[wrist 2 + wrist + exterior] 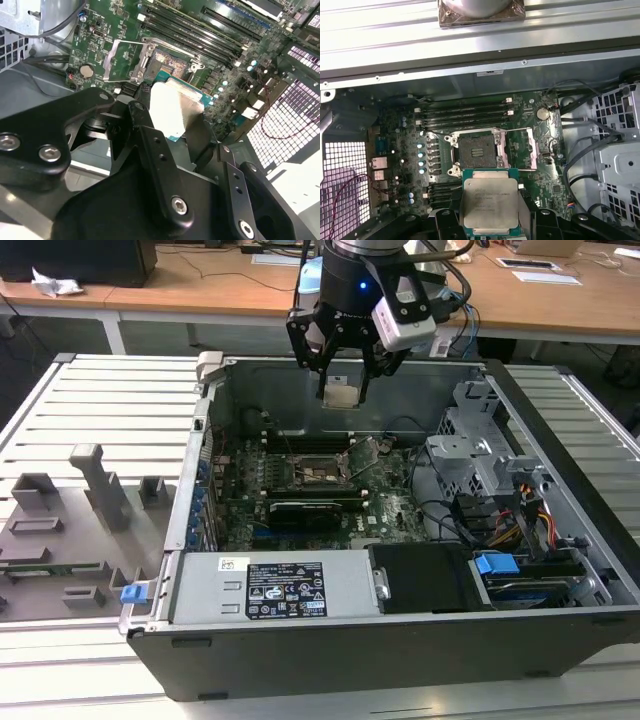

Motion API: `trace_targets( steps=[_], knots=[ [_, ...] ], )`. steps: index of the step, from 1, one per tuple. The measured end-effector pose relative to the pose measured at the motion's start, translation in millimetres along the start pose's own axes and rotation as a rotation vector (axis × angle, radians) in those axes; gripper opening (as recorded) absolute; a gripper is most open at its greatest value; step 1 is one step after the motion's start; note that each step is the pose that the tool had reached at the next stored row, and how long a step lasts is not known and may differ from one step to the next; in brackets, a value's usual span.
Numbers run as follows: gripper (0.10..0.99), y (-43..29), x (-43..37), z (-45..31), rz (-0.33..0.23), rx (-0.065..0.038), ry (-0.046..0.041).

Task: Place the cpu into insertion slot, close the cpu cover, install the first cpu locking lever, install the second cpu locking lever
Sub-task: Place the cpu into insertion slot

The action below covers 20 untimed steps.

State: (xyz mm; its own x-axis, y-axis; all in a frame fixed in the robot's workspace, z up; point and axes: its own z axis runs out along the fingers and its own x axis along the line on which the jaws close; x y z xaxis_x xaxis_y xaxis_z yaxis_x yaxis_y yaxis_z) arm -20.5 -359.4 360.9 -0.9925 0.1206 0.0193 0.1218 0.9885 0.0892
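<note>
Black tool [173,114] at the sides of the clamped cpu [489,200].

Matt grey metal tops the cpu [489,201]; the cpu cover [532,150] is shiny metal

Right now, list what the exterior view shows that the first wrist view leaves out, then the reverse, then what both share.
Exterior view: the whole open case, the labelled power supply at its front, the grey fixture tray on the exterior view's left. First wrist view: the coin battery beside the open cpu cover. Both: the gripper shut on the cpu, and the empty insertion slot.
</note>
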Motion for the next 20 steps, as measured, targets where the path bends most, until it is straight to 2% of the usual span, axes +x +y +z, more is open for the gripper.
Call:
trace_targets(
  steps=[20],
  knots=[
    [0.525,0.0,0.0,0.2,0.108,-0.002,-0.0096]
  ],
)
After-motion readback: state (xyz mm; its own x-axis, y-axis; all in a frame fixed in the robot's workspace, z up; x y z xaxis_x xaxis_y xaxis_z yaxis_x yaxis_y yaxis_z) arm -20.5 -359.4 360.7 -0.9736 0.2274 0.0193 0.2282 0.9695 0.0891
